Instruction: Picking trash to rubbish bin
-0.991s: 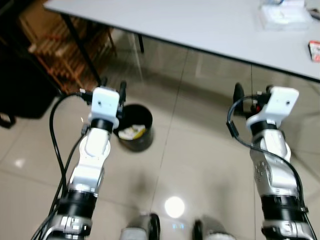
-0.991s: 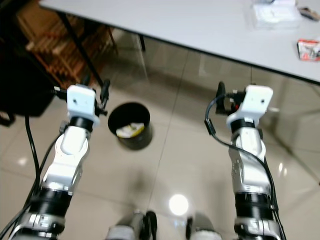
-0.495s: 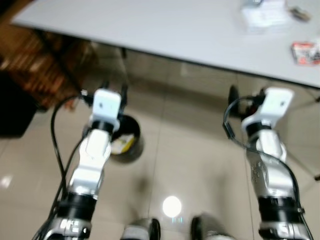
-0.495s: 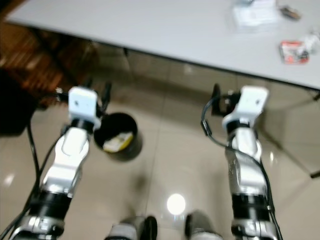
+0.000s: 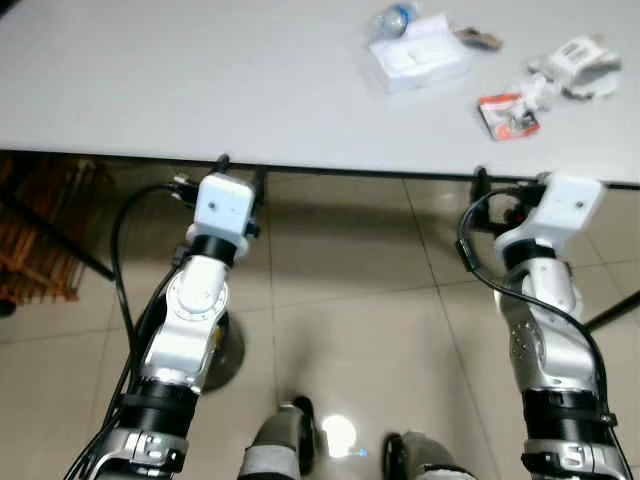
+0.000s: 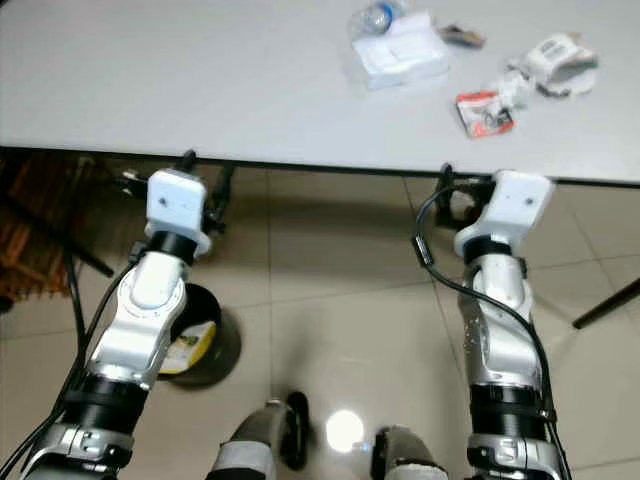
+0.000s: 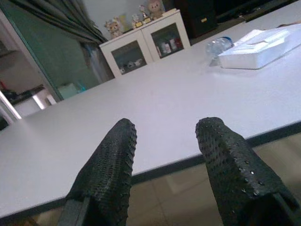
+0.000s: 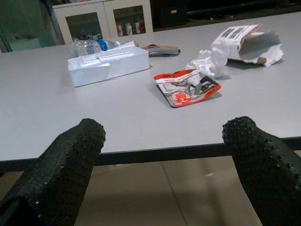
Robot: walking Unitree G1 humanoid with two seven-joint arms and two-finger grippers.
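Trash lies on the grey table (image 5: 200, 80): a red packet (image 5: 507, 113), a crumpled white carton (image 5: 578, 58), a wad of tissue (image 8: 201, 62), a white foam box (image 5: 418, 52), a plastic bottle (image 8: 89, 47) and a brown wrapper (image 5: 478, 40). The black rubbish bin (image 6: 205, 345) stands on the floor at the lower left, half hidden behind my left arm, with yellow-white trash inside. My left gripper (image 7: 164, 136) is open just above the table's front edge. My right gripper (image 8: 164, 136) is open wide at the same edge, facing the red packet, nothing between its fingers.
A wooden rack (image 5: 40, 240) stands under the table at the far left. A black table leg (image 6: 605, 305) slants down at the right. Tiled floor (image 5: 340, 300) lies between my arms. A white cabinet (image 7: 146, 44) stands beyond the table's far side.
The whole picture has shifted: the table edge is now right at my grippers and the bin sits lower left by my left arm. Both grippers stay open in the same raised pose.
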